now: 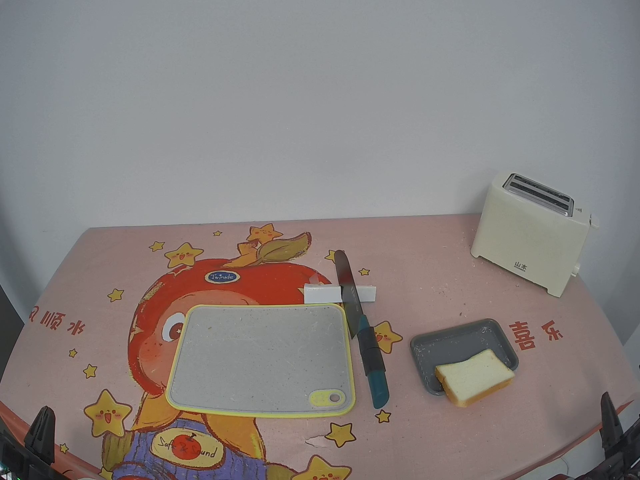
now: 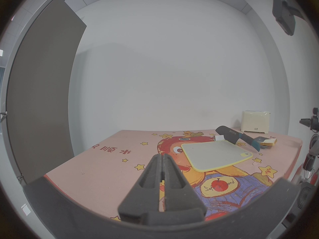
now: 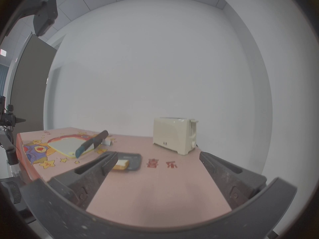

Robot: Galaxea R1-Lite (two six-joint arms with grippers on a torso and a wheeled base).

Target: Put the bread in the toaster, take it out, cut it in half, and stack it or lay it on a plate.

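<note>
A slice of white bread (image 1: 475,376) lies in the near corner of a grey plate (image 1: 453,345) at the right front of the table. The cream toaster (image 1: 531,231) stands at the back right, slots up. A teal-handled knife (image 1: 363,331) leans on a white block (image 1: 323,293) beside the grey cutting board (image 1: 260,358). My left gripper (image 2: 162,170) is shut and holds nothing, off the table's front left corner. My right gripper (image 3: 158,156) stands open by the front right edge, short of the bread (image 3: 121,164) and the toaster (image 3: 174,135).
The table carries a pink cartoon cloth (image 1: 433,268) and backs onto a plain white wall. Open cloth lies between the plate and the toaster. A dark panel (image 2: 40,93) stands to the left of the table.
</note>
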